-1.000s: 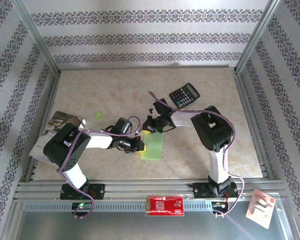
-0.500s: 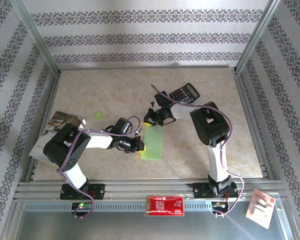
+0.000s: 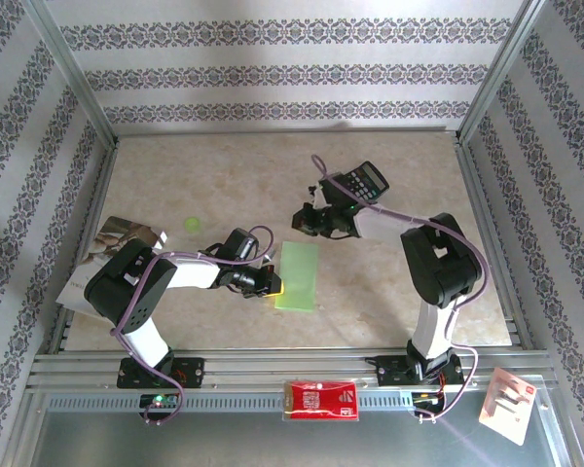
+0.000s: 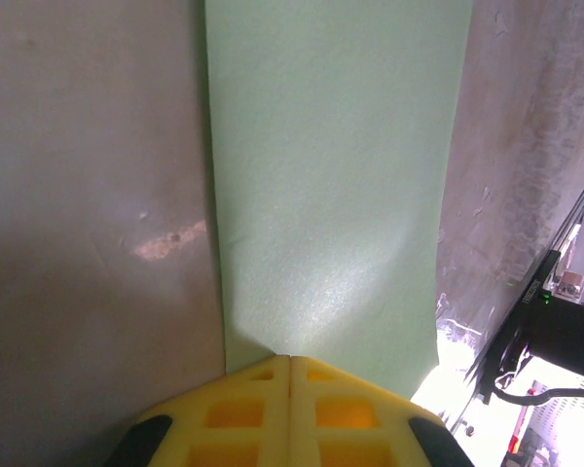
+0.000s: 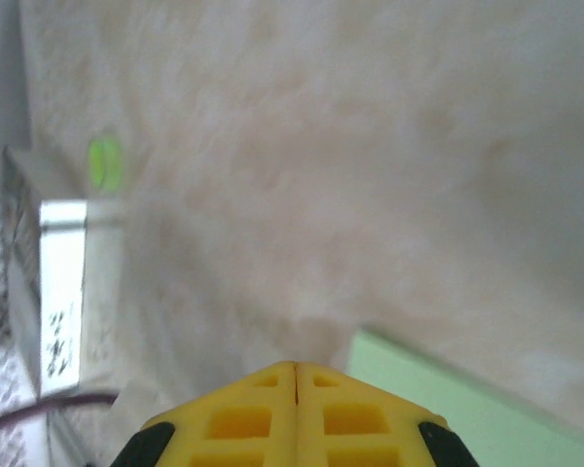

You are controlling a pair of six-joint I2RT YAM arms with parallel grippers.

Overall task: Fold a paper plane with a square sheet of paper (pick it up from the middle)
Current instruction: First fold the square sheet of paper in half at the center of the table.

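Top external view showed your left gripper [image 3: 272, 283] lying low on the table [image 3: 224, 175]. Its tip touched the left long edge of the paper [image 3: 298, 275], a light green sheet folded to a narrow rectangle, lying flat between the two arms. Left wrist view showed its yellow fingers [image 4: 238, 413] pressed together with nothing between them, tips at the paper's edge. You seemed to be pinning the sheet or firming a crease. Your right gripper [image 3: 302, 221] hovered just beyond the paper's far end, near the calculator [image 3: 359, 183], apart from the sheet. Right wrist view showed its fingers [image 5: 238, 423] also pressed together and empty, a paper corner just beside them. It was probably standing clear so the left could hold the sheet flat.
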